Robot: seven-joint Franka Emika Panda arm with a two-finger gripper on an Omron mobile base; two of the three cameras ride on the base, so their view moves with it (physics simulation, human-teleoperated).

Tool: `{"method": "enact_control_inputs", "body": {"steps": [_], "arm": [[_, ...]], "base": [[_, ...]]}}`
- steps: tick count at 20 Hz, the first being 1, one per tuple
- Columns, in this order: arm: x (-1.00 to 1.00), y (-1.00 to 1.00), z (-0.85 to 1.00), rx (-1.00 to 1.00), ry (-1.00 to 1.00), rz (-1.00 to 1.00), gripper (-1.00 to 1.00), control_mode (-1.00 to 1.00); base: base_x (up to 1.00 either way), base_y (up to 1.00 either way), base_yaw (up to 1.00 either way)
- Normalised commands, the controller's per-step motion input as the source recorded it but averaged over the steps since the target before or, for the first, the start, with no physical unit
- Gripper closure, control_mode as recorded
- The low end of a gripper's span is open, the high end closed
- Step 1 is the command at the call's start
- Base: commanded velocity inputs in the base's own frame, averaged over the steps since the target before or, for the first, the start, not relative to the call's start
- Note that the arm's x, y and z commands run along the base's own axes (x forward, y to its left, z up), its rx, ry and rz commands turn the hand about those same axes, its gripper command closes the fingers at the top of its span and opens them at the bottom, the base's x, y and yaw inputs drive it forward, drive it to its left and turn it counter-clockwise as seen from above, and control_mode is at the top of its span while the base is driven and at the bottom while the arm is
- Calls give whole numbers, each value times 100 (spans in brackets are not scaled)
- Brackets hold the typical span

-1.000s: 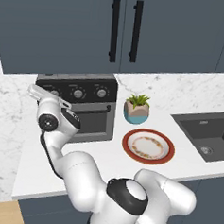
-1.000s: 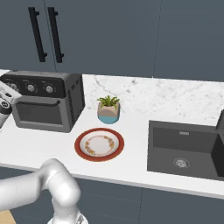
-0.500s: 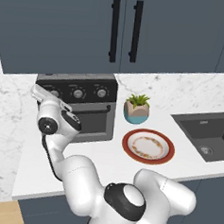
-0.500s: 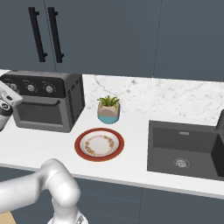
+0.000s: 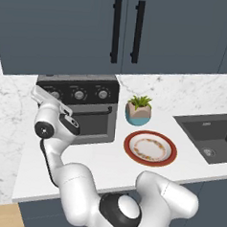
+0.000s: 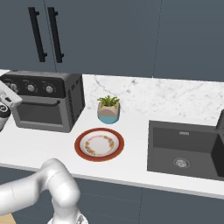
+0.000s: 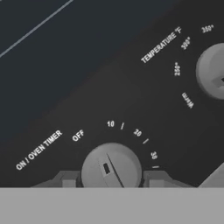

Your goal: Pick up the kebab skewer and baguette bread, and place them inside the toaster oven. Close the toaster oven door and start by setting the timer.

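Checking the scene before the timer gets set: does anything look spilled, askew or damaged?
Nothing stands out. The toaster oven sits square with its door shut, the plate lies flat, the potted plant stands upright, and the gripper straddles the timer knob.

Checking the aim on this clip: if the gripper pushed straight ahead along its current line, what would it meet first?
Most likely the round silver timer knob on the grey toaster oven's black control panel: it sits between the two dark fingertips, though the remaining gap is unclear.
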Motion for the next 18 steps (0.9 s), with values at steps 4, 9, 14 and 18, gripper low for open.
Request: {"method": "enact_control_inputs", "body": {"steps": [4, 9, 14, 18], "arm": [[0, 7, 0, 17, 0, -6, 100, -100], [-2, 1, 0, 28, 0, -9, 100, -100], [-13, 0, 0, 29, 0, -10, 100, -100], [0, 0, 6, 1, -4, 0, 100, -100]], "base": [[0, 0, 0], [0, 0, 0], [0, 0, 0], [0, 0, 0]]}}
